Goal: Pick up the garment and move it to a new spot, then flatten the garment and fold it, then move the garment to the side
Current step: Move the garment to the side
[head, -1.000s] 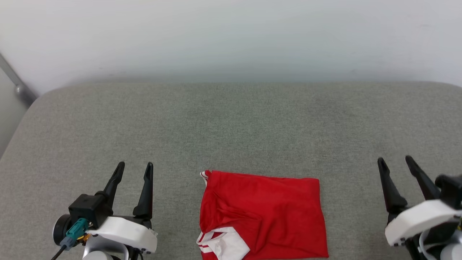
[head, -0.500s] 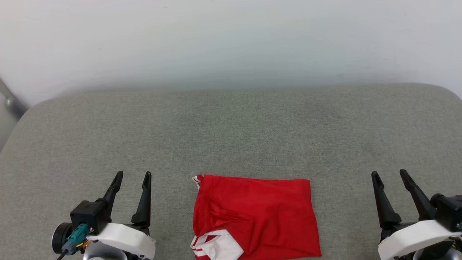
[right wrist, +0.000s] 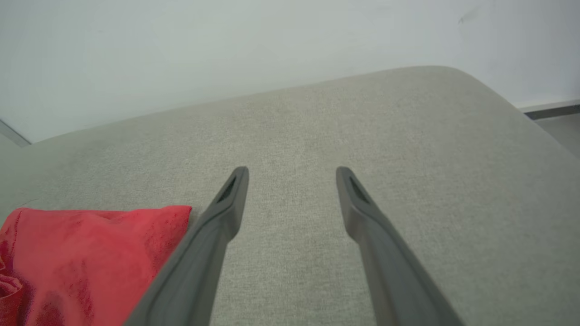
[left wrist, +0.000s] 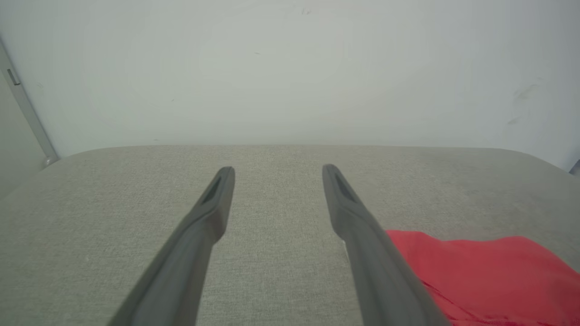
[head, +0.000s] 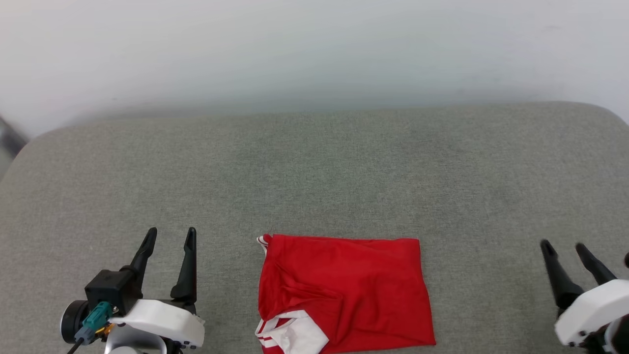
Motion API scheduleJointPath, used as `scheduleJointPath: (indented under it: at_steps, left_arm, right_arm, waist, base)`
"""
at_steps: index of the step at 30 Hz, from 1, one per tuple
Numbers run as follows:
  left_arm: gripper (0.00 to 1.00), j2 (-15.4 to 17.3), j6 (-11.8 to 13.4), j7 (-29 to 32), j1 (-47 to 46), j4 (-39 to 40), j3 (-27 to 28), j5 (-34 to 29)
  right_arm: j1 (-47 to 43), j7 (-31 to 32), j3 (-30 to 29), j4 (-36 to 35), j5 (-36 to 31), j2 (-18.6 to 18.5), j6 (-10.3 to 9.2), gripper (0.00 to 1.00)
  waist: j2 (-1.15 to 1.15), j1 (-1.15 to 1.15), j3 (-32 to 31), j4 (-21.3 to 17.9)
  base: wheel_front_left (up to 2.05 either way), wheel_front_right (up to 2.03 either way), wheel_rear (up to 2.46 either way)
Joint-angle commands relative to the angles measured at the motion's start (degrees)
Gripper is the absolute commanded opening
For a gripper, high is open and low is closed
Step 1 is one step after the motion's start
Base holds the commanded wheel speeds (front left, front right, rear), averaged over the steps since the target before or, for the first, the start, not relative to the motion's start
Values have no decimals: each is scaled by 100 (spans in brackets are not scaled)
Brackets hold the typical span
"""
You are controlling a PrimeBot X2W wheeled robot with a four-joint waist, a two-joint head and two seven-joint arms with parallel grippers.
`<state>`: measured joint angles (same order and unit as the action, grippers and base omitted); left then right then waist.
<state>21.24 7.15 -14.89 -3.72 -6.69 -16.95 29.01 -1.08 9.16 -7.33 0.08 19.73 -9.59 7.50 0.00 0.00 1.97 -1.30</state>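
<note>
The garment point(head: 344, 292), a red shirt folded into a rough rectangle with a white sleeve and striped trim showing at its lower left corner, lies on the grey padded surface near the front edge. My left gripper point(head: 169, 235) stands open to its left, well apart from it, with nothing between its fingers. My right gripper point(head: 564, 248) is open far to the right of the garment, also empty. The left wrist view has the garment point(left wrist: 489, 276) at lower right beside the left gripper point(left wrist: 277, 170). In the right wrist view the garment point(right wrist: 86, 253) lies lower left of the right gripper point(right wrist: 292, 171).
The grey padded surface point(head: 324, 172) stretches wide behind and to both sides of the garment, with rounded corners. A white wall point(head: 314, 49) rises behind it. A grey metal rail point(left wrist: 27, 117) runs along the far left.
The head view has shifted a little. My right gripper has drawn back toward the lower right corner of the view. The garment has kept its shape and both grippers stay open.
</note>
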Motion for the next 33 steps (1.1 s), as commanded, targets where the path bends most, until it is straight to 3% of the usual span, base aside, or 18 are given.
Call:
scheduleJointPath:
  at_steps: [1, 7, 12, 15, 22, 31, 32, 33]
  left_arm:
    - [100, 1, 39, -29, -58, 39, 38, 7]
    - [100, -82, -3, -35, -142, 92, 80, -37]
    - [100, -143, -63, -38, -230, 130, 108, -100]
    - [100, -203, -105, -38, -272, 141, 146, -107]
    - [100, -303, -256, -39, -392, 113, 215, -180]
    - [100, -400, -371, -40, -489, 44, 329, -305]
    - [100, -410, -388, -40, -489, 28, 340, -318]
    - [100, -420, -403, -40, -496, 8, 354, -317]
  right_arm:
    - [149, 522, -179, 169, 241, -130, -2, 100]
    - [399, 2863, -691, 802, 938, -241, -2, 100]
    - [576, 4439, -962, 982, 1512, 318, -1, 100]
    - [686, 5054, -971, 1008, 1795, 512, -1, 100]
    - [1141, 5161, -704, 1680, 2763, 673, -1, 100]
    - [1689, 4493, 92, 2509, 3710, 676, -1, 100]
    - [1714, 4448, 146, 2567, 3735, 675, -2, 95]
    - [1742, 4430, 213, 2594, 3730, 676, -1, 44]
  waist:
    - [0, 0, 50, 23]
    - [0, 0, 165, 197]
    - [0, 0, 267, 410]
    - [0, 0, 362, 514]
    - [0, 0, 546, 677]
    - [0, 0, 709, 725]
    - [0, 0, 707, 726]
    - [0, 0, 704, 726]
  base:
    - [0, 0, 0]
    - [0, 0, 0]
    - [0, 0, 0]
    - [0, 0, 0]
    - [0, 0, 0]
    - [0, 0, 0]
    - [0, 0, 0]
    - [0, 0, 0]
